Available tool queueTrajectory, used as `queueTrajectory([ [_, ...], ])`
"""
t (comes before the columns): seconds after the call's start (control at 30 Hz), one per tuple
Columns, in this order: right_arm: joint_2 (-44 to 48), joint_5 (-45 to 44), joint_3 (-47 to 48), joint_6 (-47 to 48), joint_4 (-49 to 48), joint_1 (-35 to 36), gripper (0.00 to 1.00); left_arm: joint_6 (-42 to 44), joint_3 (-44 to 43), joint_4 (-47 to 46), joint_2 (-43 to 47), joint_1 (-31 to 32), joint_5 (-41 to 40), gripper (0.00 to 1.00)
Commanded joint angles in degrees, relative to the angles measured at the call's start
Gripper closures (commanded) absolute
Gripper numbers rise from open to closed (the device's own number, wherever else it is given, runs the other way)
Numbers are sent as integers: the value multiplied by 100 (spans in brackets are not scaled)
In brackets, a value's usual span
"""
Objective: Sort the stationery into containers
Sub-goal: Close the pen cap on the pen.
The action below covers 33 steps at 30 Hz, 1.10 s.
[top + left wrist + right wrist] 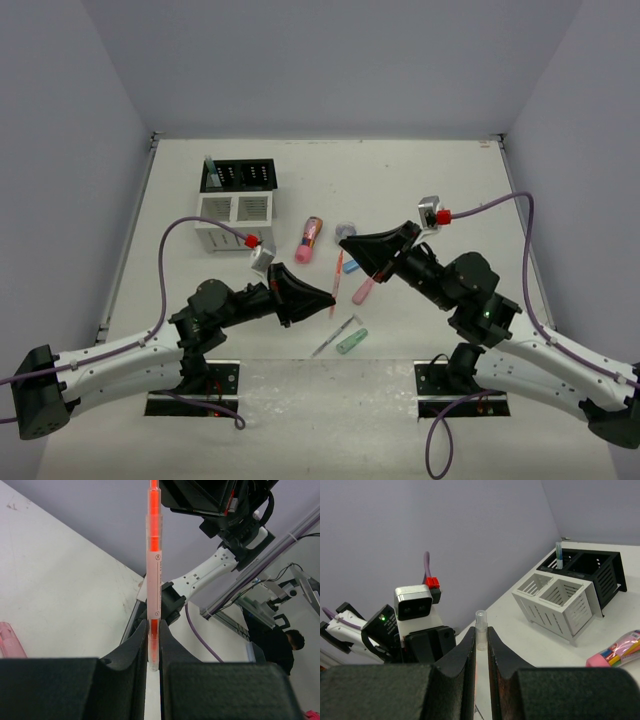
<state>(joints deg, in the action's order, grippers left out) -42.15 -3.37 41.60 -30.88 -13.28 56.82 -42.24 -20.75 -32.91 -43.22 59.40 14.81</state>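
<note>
A white table (450,190) between lavender walls carries the organiser (236,208) at the far left, with a blue pen (210,168) upright in its black rack. Mid-table, the left gripper (154,655) clamps the orange pen (154,580) and the right gripper clamps a small clear piece. The tube (311,240), roll (347,230) and pink capsule (365,289) lie nearby.

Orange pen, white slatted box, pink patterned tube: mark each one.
orange pen (154,575), left wrist view, on its clear barrel.
white slatted box (545,612), right wrist view, on its near wall.
pink patterned tube (311,238), top external view, mid-body.
</note>
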Motion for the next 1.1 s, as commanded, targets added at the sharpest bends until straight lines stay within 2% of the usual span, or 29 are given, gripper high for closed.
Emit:
queueTrajectory([
  [0.0, -8, -219, 290, -41, 77, -11, 100, 163, -138, -139, 7, 11, -20, 100],
  [1.07, 196, -101, 65, -179, 93, -4, 100, 163, -140, -109, -11, 11, -85, 100],
])
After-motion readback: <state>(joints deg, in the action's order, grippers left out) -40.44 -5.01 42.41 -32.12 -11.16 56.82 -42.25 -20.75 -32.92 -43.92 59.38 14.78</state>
